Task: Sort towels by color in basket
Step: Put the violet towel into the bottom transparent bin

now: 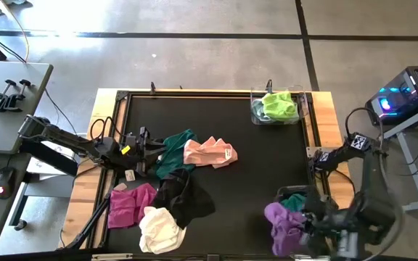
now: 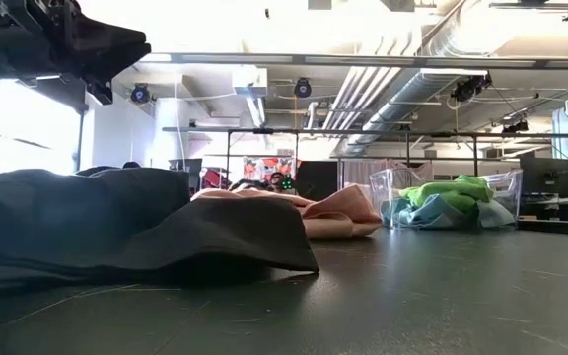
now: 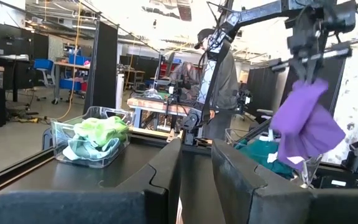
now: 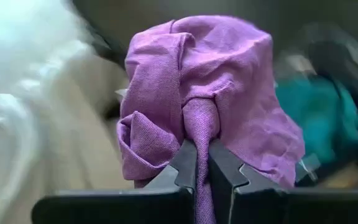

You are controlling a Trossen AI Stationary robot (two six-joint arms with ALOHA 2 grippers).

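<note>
Right gripper (image 4: 202,163): jaws clamped on purple towel (image 4: 204,93), held above the surface at 5 o'clock, over a teal towel (image 1: 294,201).
Left gripper (image 1: 145,145): at 9 o'clock, jaws apart by a narrow gap, beside teal towel (image 1: 174,156) and peach-pink towel (image 1: 210,152).
Clear basket (image 1: 255,109): 1 o'clock, holds lime green towel (image 1: 279,104).
</note>
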